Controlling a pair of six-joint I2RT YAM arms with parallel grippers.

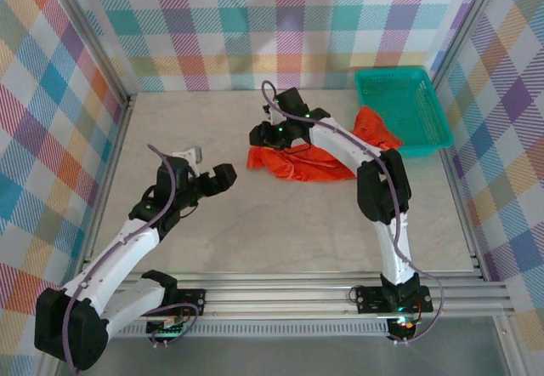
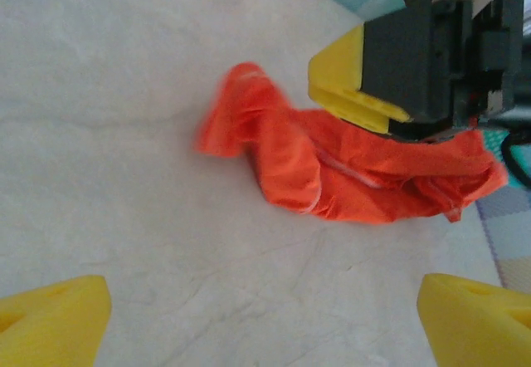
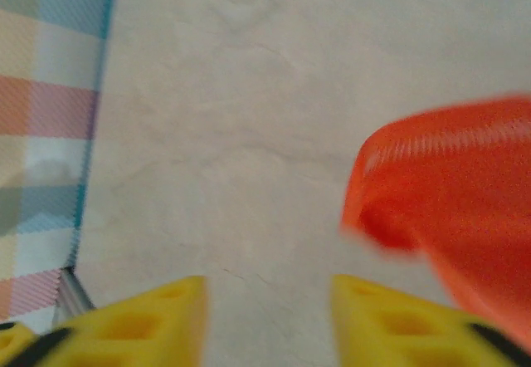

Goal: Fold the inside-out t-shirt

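Top view: the inside-out t-shirt (image 1: 297, 165) lies crumpled in a long heap on the table (image 1: 212, 240), just past centre toward 1 o'clock. Its far end runs out toward 2 o'clock, close to the near-left corner of the green basket (image 1: 399, 112); you can't tell whether the cloth touches it.

Your right gripper (image 1: 265, 136) hangs over the heap's 10 o'clock end. Right wrist view: the yellow fingers (image 3: 141, 325) of the right gripper (image 3: 270, 317) are partly spread, bare table between them, nothing held. The shirt (image 3: 465, 217) sits off at 3 o'clock, outside the gap and blurred.

Your left gripper (image 1: 208, 165) sits at 9 o'clock of the shirt, apart from it. Left wrist view: the left gripper (image 2: 265, 325) is spread wide, with its yellow fingertips (image 2: 50, 321) in the bottom corners and nothing between them but table. The shirt (image 2: 332, 176) lies ahead at 12 to 1 o'clock, one loose end trailing left. The right gripper's yellow finger (image 2: 353, 85) is just above the cloth's right half.
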